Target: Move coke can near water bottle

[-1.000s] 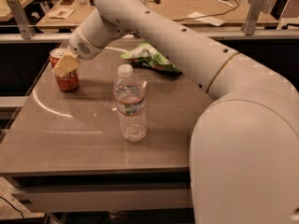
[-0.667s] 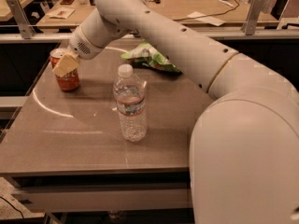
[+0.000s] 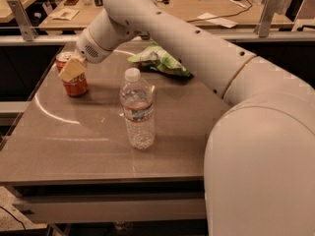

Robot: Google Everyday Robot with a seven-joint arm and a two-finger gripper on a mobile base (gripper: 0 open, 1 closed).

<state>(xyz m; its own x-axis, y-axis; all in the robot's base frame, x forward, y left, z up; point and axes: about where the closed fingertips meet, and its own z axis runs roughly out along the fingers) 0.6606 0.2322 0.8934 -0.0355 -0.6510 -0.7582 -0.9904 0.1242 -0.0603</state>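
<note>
The coke can [image 3: 77,86] is red with a silver top and stands upright on the table's far left side. My gripper [image 3: 72,69] is at the can's upper part, and its tan tip covers part of the can's top. The water bottle [image 3: 138,111] is clear and ribbed, with a white cap and a pale label band. It stands upright near the table's middle, to the right of the can and closer to me, well apart from it. My white arm reaches in from the lower right across the back of the table.
A green and white snack bag [image 3: 160,60] lies at the back of the brown table [image 3: 74,141], behind the bottle and under my arm. A wooden desk with papers and cables [image 3: 206,4] stands beyond a metal rail. The table's left edge is close to the can.
</note>
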